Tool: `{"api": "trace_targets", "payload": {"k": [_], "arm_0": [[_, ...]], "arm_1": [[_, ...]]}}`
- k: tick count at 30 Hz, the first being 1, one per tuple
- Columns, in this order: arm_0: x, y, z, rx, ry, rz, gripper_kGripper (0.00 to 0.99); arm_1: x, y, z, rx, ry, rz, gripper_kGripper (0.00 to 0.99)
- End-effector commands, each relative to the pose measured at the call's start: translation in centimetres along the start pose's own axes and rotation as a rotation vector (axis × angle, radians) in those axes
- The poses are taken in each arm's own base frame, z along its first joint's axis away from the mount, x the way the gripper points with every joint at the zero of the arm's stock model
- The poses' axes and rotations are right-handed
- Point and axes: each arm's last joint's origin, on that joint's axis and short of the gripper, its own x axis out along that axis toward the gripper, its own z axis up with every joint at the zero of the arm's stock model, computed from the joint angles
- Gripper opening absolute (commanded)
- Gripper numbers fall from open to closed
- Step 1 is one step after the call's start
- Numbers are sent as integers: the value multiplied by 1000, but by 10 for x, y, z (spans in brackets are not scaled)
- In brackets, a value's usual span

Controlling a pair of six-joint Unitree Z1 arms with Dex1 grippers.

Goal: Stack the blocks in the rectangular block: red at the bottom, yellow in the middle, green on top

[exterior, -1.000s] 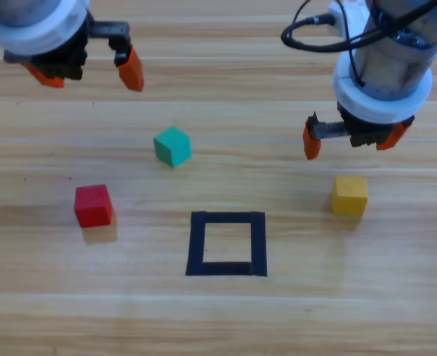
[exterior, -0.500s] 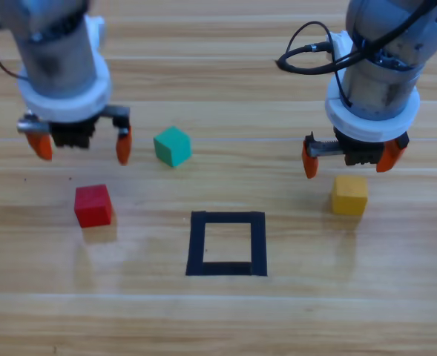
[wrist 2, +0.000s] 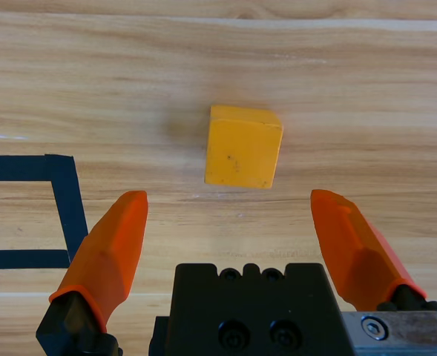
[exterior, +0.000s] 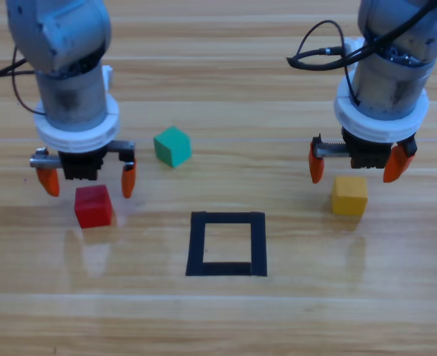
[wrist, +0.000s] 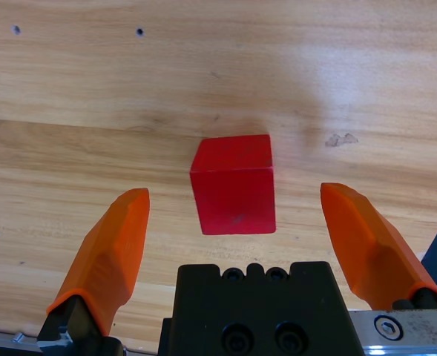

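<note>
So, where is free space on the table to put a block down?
Bare wood lies inside the black tape square, along the near edge below it, and between the green cube and the right pincer. It is crowded around the red cube under the left pincer, and the yellow cube.

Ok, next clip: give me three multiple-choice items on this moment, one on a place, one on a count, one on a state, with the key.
1. Where is the green cube?
A. inside the tape square
B. on bare wood between the arms
C. on the red cube

2. How many cubes lie inside the tape square?
A. none
B. one
C. two

3. How is the left claw?
A. shut on the red cube
B. open above the red cube
C. out of view

Key:
1 B, the green cube sits alone on the table.
2 A, only wood shows inside the tape.
3 B, the left wrist view shows the jaws spread either side of the red cube, not touching it.
The right claw likewise hangs open over the yellow cube.
</note>
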Motion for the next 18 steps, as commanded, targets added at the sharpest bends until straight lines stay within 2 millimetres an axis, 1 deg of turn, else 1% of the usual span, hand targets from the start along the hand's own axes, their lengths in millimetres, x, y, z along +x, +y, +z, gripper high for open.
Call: {"api": "trace_targets", "payload": {"k": [1, 5, 8, 12, 13, 18], "arm_0": [[2, 20, 8, -52, 3, -21, 983], [6, 21, 6, -55, 9, -21, 966], [12, 21, 4, -55, 16, -30, 902], [19, 22, 1, -55, 23, -40, 900], [19, 23, -1, -55, 21, -45, 885], [22, 23, -3, -46, 31, -53, 867]], "arm_1": [[36, -8, 7, 41, 88, -60, 973], [38, -10, 6, 57, 93, -71, 973], [39, -11, 8, 67, 93, -73, 973], [42, -13, 10, 82, 97, -80, 973], [43, -14, 11, 85, 98, -79, 973], [54, -20, 16, 114, 130, -80, 973]]}}
